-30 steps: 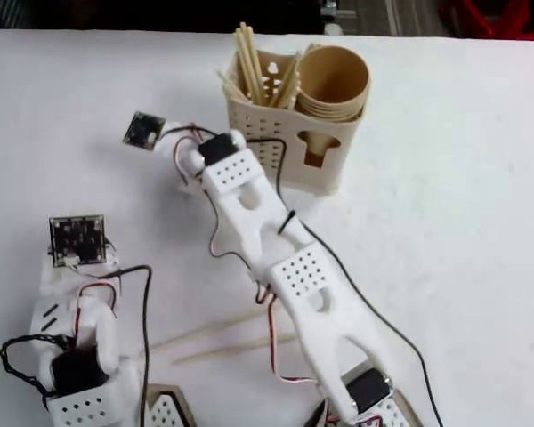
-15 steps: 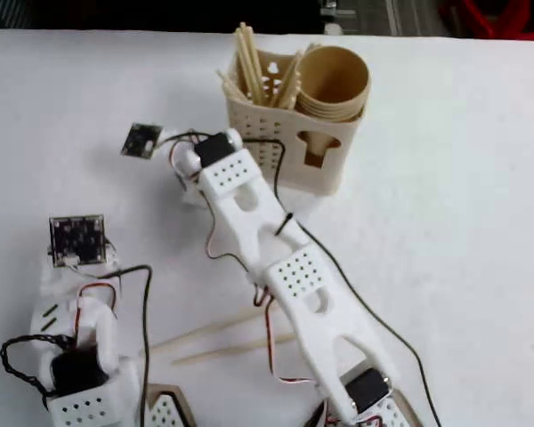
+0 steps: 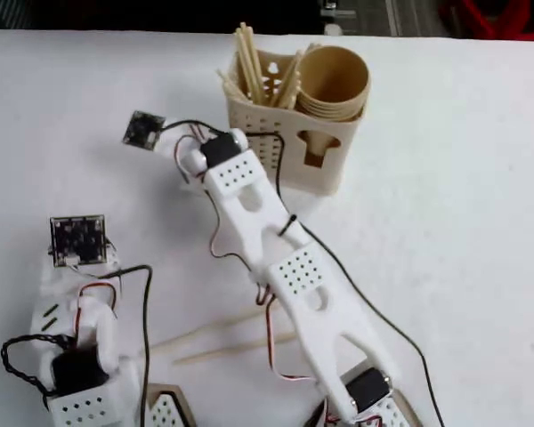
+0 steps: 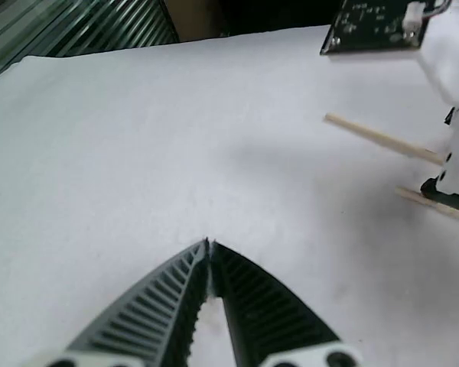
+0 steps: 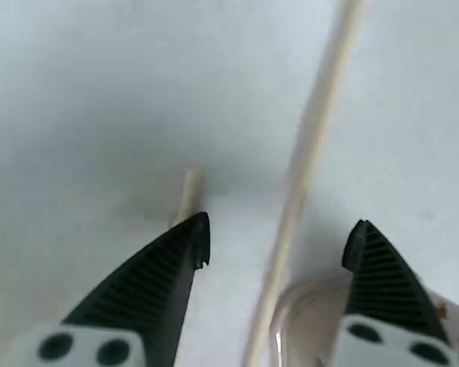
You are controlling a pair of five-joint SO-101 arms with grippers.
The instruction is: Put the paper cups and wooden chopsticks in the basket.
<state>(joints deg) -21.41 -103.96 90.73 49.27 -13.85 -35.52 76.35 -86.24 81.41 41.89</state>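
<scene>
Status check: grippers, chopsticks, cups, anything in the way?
Left gripper shut, empty, over table. Right gripper open, a chopstick lying between its jaws, ungripped. Paper cups in basket; two chopsticks loose, partly under right arm.

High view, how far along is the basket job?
Done: cups and several chopsticks stand in the basket. In hand: nothing gripped; the right gripper is open astride a chopstick on the table. Left: at least two loose chopsticks lie on the table.

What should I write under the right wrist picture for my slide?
Open right gripper above a wooden chopstick lying on the white table.
</scene>
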